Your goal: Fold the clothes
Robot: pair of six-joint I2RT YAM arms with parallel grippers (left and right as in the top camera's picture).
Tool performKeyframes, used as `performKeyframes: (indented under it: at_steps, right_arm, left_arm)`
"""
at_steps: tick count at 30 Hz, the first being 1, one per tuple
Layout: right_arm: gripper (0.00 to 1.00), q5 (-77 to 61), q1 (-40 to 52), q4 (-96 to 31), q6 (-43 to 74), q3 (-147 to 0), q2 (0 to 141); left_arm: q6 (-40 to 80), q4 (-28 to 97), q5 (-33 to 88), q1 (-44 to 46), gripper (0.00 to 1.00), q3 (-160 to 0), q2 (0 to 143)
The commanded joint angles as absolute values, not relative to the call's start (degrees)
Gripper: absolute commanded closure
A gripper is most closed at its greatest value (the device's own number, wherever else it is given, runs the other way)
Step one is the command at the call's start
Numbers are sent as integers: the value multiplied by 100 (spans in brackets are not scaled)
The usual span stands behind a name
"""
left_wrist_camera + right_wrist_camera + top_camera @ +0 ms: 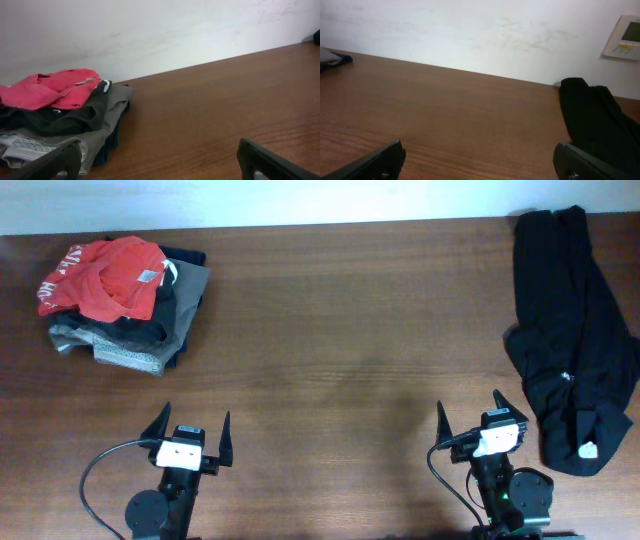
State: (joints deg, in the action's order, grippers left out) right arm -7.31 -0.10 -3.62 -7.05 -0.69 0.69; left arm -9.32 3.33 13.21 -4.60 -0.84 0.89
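The black shirt (570, 330) lies crumpled in a long heap at the table's right edge, with a small white tag near its front end. It also shows at the right of the right wrist view (600, 125). My right gripper (470, 415) is open and empty near the front edge, just left of the shirt's front end; its fingertips frame bare wood in its wrist view (477, 155). My left gripper (194, 428) is open and empty at the front left, its fingertips low in the left wrist view (160, 160).
A pile of folded garments (125, 300) sits at the back left, a red one with white lettering (105, 275) on top of grey and dark ones; it shows in the left wrist view (60, 115). A white wall (470, 30) runs behind the table, with a wall panel (625, 35).
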Motion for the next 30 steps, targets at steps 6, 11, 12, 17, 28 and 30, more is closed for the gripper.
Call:
performKeyframes:
  at_steps: [6, 11, 12, 17, 28, 30]
  right_arm:
    - [1, -687, 32, -384, -659, -32, 21]
    - [1, -701, 32, -384, -661, -32, 21]
    - [1, -701, 32, -377, -661, -32, 21]
    - [1, -707, 34, -366, -659, -32, 21]
    - [1, -1483, 34, -54, -657, -32, 21]
    - [1, -1483, 34, -16, -652, -32, 21]
  left_arm:
    - [-860, 351, 1260, -438, 1, -51, 36]
    - [-860, 355, 1260, -438, 1, -51, 36]
    - [-860, 355, 1260, -438, 1, -51, 36]
    - [-856, 329, 1275, -438, 1, -51, 36]
    - [-613, 305, 2191, -438, 1, -58, 36]
    - [-250, 305, 2189, -438, 1, -58, 36]
